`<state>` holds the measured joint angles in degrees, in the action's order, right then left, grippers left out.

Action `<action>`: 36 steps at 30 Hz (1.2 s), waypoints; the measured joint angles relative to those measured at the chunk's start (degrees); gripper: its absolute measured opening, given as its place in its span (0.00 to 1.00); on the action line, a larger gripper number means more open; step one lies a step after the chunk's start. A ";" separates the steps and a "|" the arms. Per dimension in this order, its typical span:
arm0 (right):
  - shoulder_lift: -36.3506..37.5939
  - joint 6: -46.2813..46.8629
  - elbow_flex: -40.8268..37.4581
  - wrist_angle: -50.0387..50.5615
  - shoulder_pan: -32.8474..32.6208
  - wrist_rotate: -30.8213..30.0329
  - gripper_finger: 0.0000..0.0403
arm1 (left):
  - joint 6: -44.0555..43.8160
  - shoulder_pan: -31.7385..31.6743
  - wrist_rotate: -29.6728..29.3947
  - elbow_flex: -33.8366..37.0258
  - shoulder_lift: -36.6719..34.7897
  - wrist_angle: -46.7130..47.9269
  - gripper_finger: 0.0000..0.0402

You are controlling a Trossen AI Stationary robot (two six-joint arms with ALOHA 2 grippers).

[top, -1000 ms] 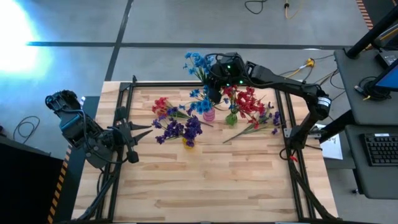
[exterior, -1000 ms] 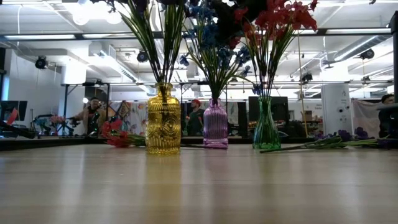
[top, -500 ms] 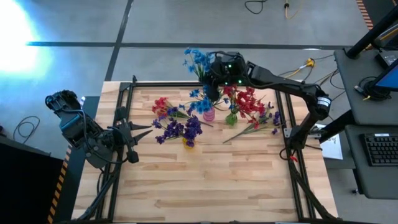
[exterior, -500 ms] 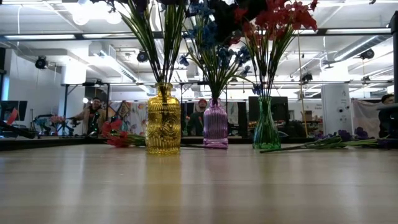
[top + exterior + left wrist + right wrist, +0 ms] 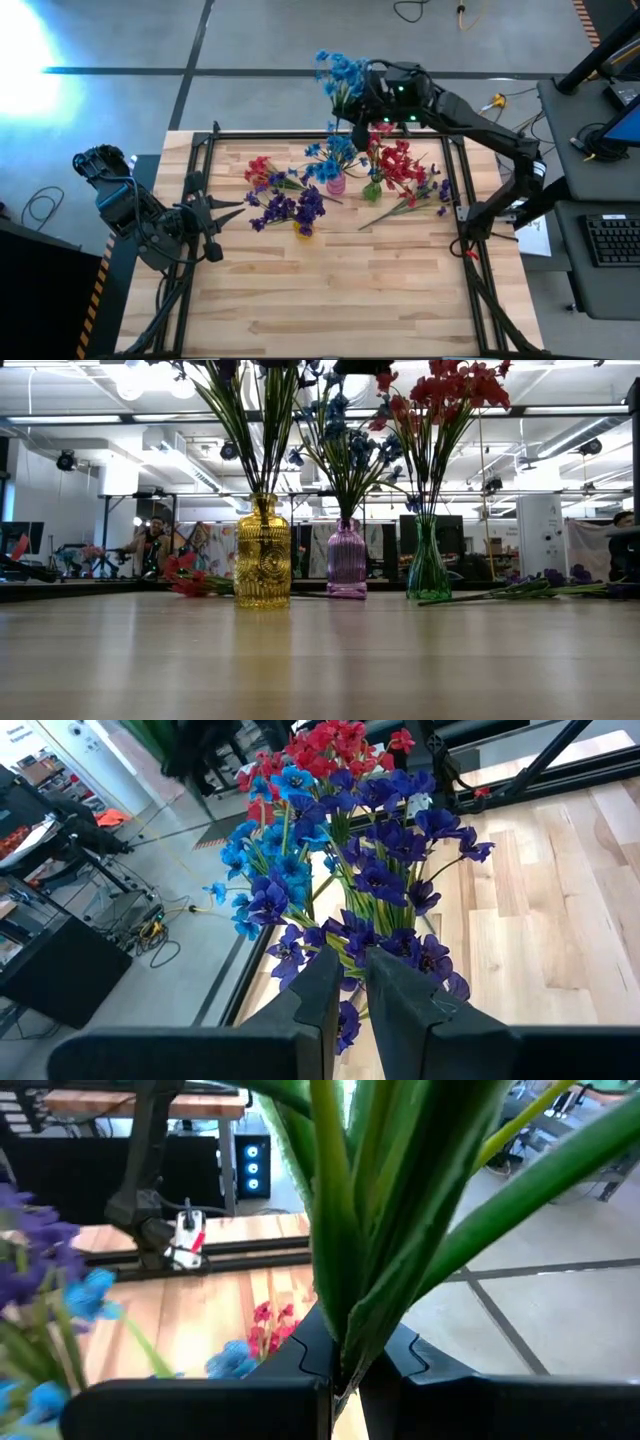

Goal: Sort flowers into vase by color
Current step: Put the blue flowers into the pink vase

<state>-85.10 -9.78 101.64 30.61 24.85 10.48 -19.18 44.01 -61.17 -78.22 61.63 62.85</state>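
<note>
Three vases stand in a row at mid-table. The yellow vase (image 5: 303,231) holds purple flowers (image 5: 290,208), the purple vase (image 5: 336,186) blue flowers (image 5: 330,160), and the green vase (image 5: 372,191) red flowers (image 5: 398,165). My right gripper (image 5: 362,108) hangs above the table's far edge, shut on a blue sprig (image 5: 342,72). My left gripper (image 5: 238,206) waits shut and empty at the left, pointing at the vases. Loose red flowers (image 5: 262,172) lie left of the vases. More loose sprigs (image 5: 420,203) lie on the right. My right gripper pinches the green stems (image 5: 345,1305) of the blue sprig between its two fingers, several stems and leaves together. The fingers come at it nearly level from the table's right side. The sprig is lifted clear, its blooms (image 5: 340,70) beyond the table's far edge.
A black frame (image 5: 300,137) runs round the tabletop. The near half of the wooden table (image 5: 330,300) bears nothing. In the low view the yellow vase (image 5: 263,555), purple vase (image 5: 346,560) and green vase (image 5: 428,565) stand side by side, with people in the room behind.
My right gripper has risen and moved toward the far right, away from the purple vase, still shut on the blue sprig. The blooms have gone with it from above the far rail to beyond the table's far edge.
</note>
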 joint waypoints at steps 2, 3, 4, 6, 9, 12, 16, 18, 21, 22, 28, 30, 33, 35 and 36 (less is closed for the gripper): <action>0.74 0.02 0.31 0.90 -0.61 0.02 0.04 | -0.01 -0.02 0.00 0.00 0.00 -0.02 0.09; 1.23 0.04 0.31 1.21 -0.95 0.02 0.04 | -0.02 -0.02 0.00 0.00 0.00 -0.02 0.09; 1.71 0.01 0.31 1.48 -1.37 0.00 0.04 | -0.02 -0.01 0.00 0.00 0.00 -0.03 0.09; 2.82 -0.41 0.31 1.21 -2.39 -0.07 0.04 | -0.02 -0.02 0.00 0.00 0.00 -0.04 0.09; 4.78 -0.52 1.18 0.84 -3.60 -1.06 0.04 | -0.02 -0.02 0.00 0.00 0.00 -0.04 0.09; 6.84 -0.72 2.22 0.57 -4.58 -2.00 0.04 | -0.02 -0.02 0.00 0.00 0.00 -0.07 0.09; 8.58 0.12 2.37 0.62 -4.88 -2.12 0.04 | 0.00 -0.02 -1.10 0.00 0.01 -0.04 0.09; 8.77 0.80 2.23 1.84 -4.88 -2.13 0.04 | 0.00 -0.01 -2.20 0.00 0.02 0.00 0.09; 8.74 0.79 2.17 4.22 -4.88 -2.14 0.04 | 0.06 -0.02 -2.91 0.00 0.00 0.09 0.09; 8.67 0.81 2.17 4.67 -4.87 -2.14 0.04 | 0.11 -0.02 -2.91 0.00 0.02 0.09 0.09; 9.10 -0.79 2.11 2.82 -5.91 -2.12 0.04 | 2.06 -0.57 -3.20 0.00 0.03 -2.11 0.09; 9.88 -0.97 2.11 1.19 -5.95 -2.08 0.04 | 5.95 -1.85 -4.19 0.00 0.07 -4.33 0.09; 10.74 -2.68 2.13 0.63 -5.81 -2.15 0.04 | 13.74 -3.57 -4.18 0.02 -0.64 -8.11 0.09; 10.84 -3.34 2.13 1.00 -5.80 -2.16 0.04 | 19.88 -5.21 -1.82 -0.55 -1.49 -10.52 0.09; 10.81 -3.50 2.10 1.42 -5.80 -2.16 0.04 | 22.78 -6.27 0.08 -1.05 -1.95 -12.11 0.09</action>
<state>-74.29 -13.28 103.74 32.03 19.05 8.32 3.60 37.73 -61.09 -79.27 59.67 50.74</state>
